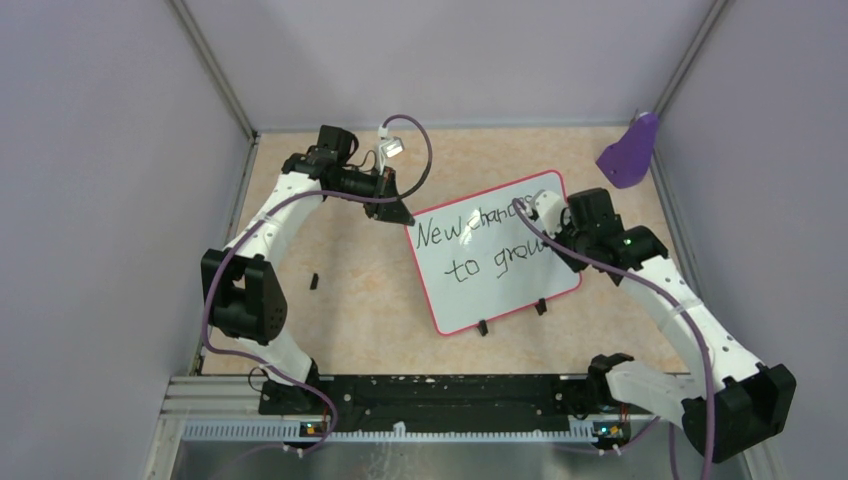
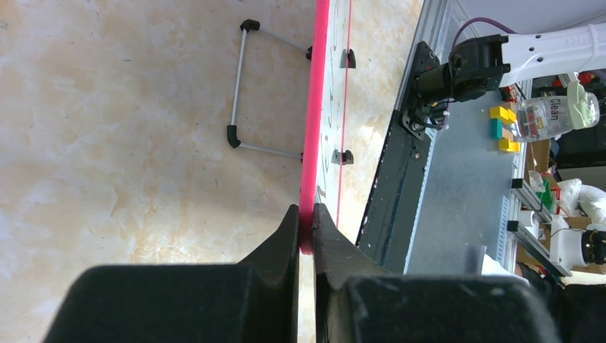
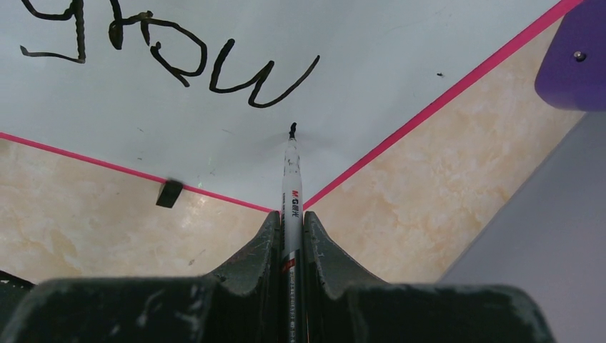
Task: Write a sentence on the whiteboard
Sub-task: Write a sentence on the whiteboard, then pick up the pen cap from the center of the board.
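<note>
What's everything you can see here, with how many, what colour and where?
whiteboard: one, white with a pink rim, middle of the table
writing: two lines, dark, on the whiteboard, "New chances" above "to grow"
marker: one, white barrel with a black tip, tip at the whiteboard just past "grow"
clip feet: two, black, on the whiteboard's near edge
wire stand: one, grey with black corners, at the back of the whiteboard
purple thing: one, purple, far right corner of the table
small piece: one, black, on the table left of the whiteboard
table: one, beige marbled, under everything
left pincer: one, black, shut on the whiteboard's rim
right pincer: one, black, shut on the marker
</note>
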Controlling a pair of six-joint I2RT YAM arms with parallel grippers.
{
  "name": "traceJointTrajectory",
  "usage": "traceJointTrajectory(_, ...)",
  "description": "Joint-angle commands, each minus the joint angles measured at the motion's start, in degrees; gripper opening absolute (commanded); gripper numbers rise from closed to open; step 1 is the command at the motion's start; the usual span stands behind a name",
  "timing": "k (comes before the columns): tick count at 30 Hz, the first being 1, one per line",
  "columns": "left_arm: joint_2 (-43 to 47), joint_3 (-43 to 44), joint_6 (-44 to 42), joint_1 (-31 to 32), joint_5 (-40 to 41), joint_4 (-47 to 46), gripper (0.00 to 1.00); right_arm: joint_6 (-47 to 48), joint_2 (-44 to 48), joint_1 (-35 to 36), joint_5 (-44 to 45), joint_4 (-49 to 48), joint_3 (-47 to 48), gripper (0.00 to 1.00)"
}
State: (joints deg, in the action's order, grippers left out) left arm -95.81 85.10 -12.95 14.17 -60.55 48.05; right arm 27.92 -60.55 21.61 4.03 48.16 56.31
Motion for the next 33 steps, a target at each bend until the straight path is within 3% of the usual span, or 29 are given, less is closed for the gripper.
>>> traceJointTrajectory(1,-0.71,0.02,-0.93,1.73,2.11,0.85,0.0,-0.04,0.28,-0.31,-2.53,1.34,5.17,0.0)
traceJointTrajectory(3,-0.59,0.13,-0.79,1.73,2.25,0.73,0.01,-0.21,1.08,-0.34,-5.24,2.53,8.03,0.0)
traceJointTrajectory(7,-0.6,2.53,-0.59,1.62,1.8,1.69,0.18,-1.15,2.0,-0.33,-12.61,5.24,12.81,0.0)
traceJointTrajectory(13,-0.52,5.47,-0.42,1.2,0.27,2.8,0.63,-4.16,2.38,-0.31,-22.44,5.51,17.58,0.0)
traceJointTrajectory(17,0.31,6.48,1.17,-0.83,-1.51,1.57,0.79,-6.77,1.6,-0.32,-27.75,4.06,19.64,0.0)
traceJointTrajectory(21,3.09,6.7,5.4,-6.42,-4.05,-2.76,0.88,-9.01,1.54,-0.29,-34.01,2.06,20.73,0.0)
traceJointTrajectory(24,5.94,6.76,4.63,-13.12,-1.92,-2.76,0.89,-10.73,0.94,-0.32,-38.67,0.96,21.1,0.0)
traceJointTrajectory(30,8.22,5.0,-8.07,-28.22,10.57,9.86,0.83,-12.91,0.15,-0.32,-42.07,-0.98,19.26,0.0)
traceJointTrajectory(33,8.84,1.2,-14.72,-32.27,18.84,14.74,0.8,-12.72,0.13,-0.34,-41.8,-0.8,18.65,0.0)
